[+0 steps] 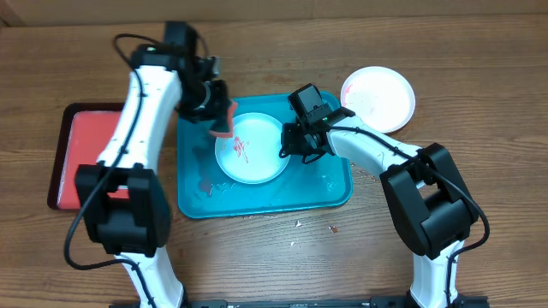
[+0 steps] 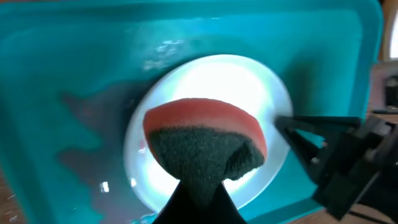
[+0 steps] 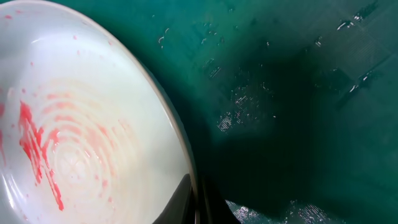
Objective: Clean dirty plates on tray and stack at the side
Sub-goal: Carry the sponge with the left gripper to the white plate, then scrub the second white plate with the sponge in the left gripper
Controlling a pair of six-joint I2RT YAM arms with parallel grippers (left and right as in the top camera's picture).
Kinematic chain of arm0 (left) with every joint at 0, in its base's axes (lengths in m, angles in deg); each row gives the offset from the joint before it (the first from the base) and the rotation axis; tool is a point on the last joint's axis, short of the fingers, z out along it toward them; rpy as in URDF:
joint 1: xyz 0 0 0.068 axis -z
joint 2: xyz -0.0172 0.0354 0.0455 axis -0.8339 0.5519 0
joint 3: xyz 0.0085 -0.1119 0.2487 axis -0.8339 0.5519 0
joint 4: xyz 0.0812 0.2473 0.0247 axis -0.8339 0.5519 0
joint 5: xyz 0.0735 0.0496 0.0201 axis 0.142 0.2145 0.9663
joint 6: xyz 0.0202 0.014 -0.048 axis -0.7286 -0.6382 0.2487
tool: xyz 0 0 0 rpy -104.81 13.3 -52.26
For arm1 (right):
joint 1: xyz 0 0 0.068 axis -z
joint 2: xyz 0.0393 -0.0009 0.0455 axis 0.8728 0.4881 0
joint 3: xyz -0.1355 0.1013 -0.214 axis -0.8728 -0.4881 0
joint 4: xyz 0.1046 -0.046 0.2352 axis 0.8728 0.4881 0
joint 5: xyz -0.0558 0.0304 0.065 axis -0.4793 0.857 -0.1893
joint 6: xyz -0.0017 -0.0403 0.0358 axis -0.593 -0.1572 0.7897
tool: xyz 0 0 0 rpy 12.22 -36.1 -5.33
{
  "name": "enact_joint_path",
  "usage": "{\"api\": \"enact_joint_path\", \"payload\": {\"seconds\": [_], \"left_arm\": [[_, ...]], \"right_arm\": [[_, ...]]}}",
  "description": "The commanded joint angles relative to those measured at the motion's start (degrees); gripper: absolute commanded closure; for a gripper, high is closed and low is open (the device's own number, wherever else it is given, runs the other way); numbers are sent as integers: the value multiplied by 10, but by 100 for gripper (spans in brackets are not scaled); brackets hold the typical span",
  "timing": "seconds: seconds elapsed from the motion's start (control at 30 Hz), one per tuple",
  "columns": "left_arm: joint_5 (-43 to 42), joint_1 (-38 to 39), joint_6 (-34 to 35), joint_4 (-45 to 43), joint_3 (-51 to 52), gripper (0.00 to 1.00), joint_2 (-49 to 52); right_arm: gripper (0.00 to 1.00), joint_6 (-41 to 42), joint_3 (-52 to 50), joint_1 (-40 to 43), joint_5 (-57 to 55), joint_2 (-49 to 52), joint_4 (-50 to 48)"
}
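A pale mint plate (image 1: 254, 154) with red smears lies in the middle of the teal tray (image 1: 193, 184). My left gripper (image 1: 221, 115) is shut on a sponge (image 1: 225, 122), red with a dark green scouring side, held over the plate's upper left rim. In the left wrist view the sponge (image 2: 205, 137) hangs above the plate (image 2: 211, 78). My right gripper (image 1: 287, 152) is shut on the plate's right rim; its fingers (image 3: 186, 208) pinch the edge of the plate (image 3: 74, 124). A white plate (image 1: 378, 98) with faint red marks rests on the table to the tray's upper right.
A red tray (image 1: 73, 154) with a dark rim sits left of the teal tray, partly under my left arm. Water drops and a reddish smear (image 1: 208, 186) lie on the tray floor. Small crumbs (image 1: 332, 228) dot the wood in front of the tray.
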Motion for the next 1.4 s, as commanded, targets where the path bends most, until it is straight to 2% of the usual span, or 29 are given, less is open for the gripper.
{"api": "enact_joint_path", "payload": {"seconds": [0.0, 0.37, 0.67, 0.8, 0.97, 1.1, 1.27, 1.37], "left_arm": [[15, 29, 29, -9, -4, 96, 18], [16, 76, 76, -36, -4, 96, 107], [36, 96, 80, -36, -4, 96, 162], [133, 104, 106, -38, -4, 96, 183], [348, 106, 161, -31, -4, 96, 194], [419, 102, 184, -31, -5, 96, 193], [405, 98, 231, -38, -5, 96, 193], [307, 99, 223, -65, -5, 96, 193]], "right_arm": [[96, 8, -11, 2, -55, 35, 3], [96, 61, -11, 3, -64, 35, 6], [96, 71, -11, 3, -72, 35, 5], [96, 71, -11, 3, -73, 35, 6], [96, 71, -11, 3, -73, 35, 6], [96, 71, -11, 3, -73, 35, 7], [96, 71, -11, 3, -73, 35, 7], [96, 71, -11, 3, -73, 35, 5]]}}
